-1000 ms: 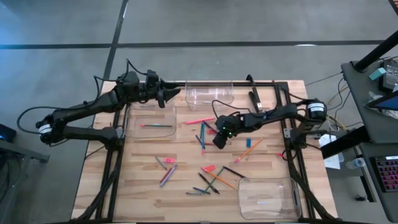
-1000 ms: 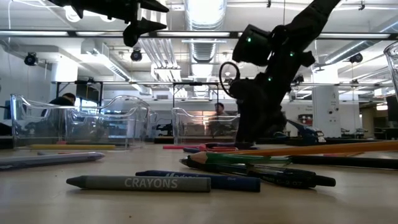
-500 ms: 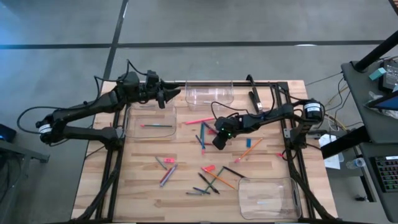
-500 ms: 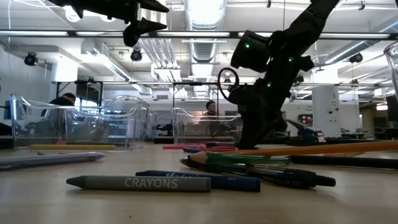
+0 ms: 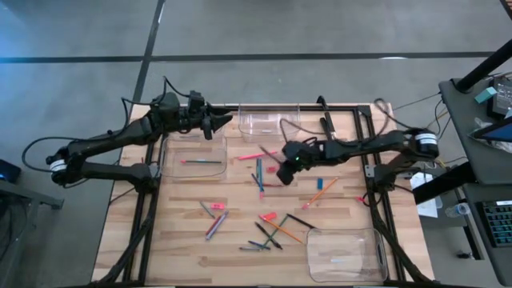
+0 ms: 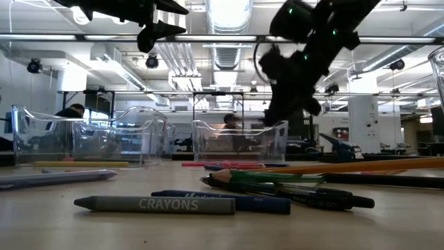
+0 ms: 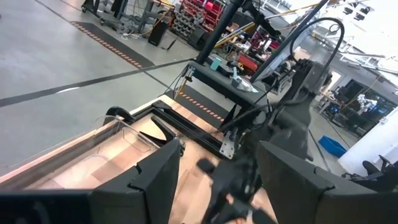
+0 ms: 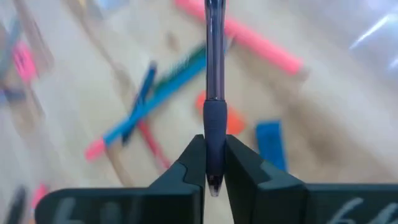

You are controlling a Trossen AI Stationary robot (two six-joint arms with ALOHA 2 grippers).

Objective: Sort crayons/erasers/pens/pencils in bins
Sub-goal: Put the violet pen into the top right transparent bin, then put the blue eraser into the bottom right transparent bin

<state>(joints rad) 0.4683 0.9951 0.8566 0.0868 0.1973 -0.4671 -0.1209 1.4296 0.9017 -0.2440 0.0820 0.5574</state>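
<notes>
"CRAYONS" on grey crayon point(image 6: 154, 204), lying flat.

A: Purple pen point(image 8: 214, 74)?
B: Clamped betw. right end effector point(image 8: 214, 163) fingers, lifted off table, sticking straight out.
A: Erasers?
B: Blue one point(image 8: 269, 142) & red-orange one point(image 8: 229, 120) on wood, mid-table, near each other.
A: Bins?
B: Three clear; far bin point(image 5: 270, 119) empty, left bin point(image 5: 192, 152) has a stick, near-right bin point(image 5: 346, 253) has one too.

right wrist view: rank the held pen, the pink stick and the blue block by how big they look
1. Pen, clamped in the right hand; nearest the camera, so its lead is unsure.
2. Pink stick.
3. Blue block, clearly smallest.
</notes>
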